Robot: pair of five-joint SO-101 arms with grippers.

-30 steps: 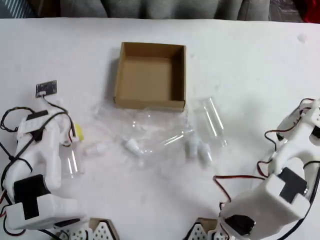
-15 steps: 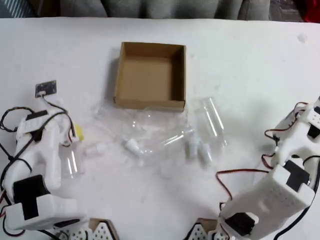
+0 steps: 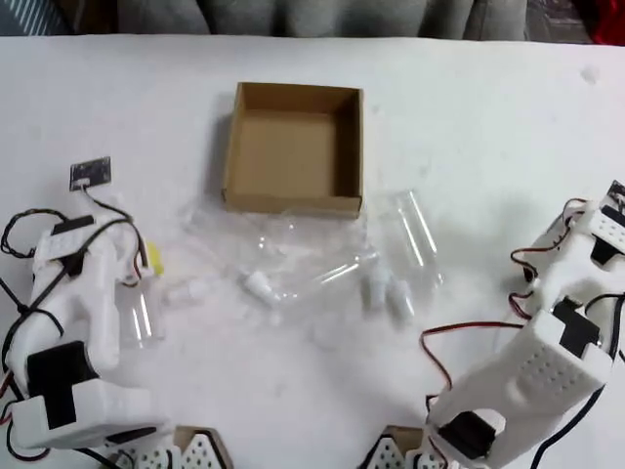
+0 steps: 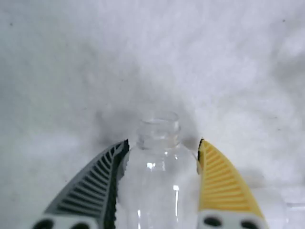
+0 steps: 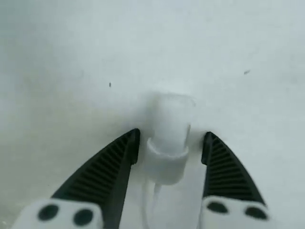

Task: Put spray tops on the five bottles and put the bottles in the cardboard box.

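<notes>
Left gripper [image 4: 163, 142] first: clamped on the shoulders of an uncapped clear bottle [image 4: 159, 176], at the left side of the white table [image 3: 469, 117]. Mid-table: open cardboard box [image 3: 293, 200], with loose bottles [image 3: 415, 234] and spray tops [image 3: 386, 291] scattered just in front. Far right: right gripper [image 5: 171, 133] open around a white spray top [image 5: 167, 143].
</notes>
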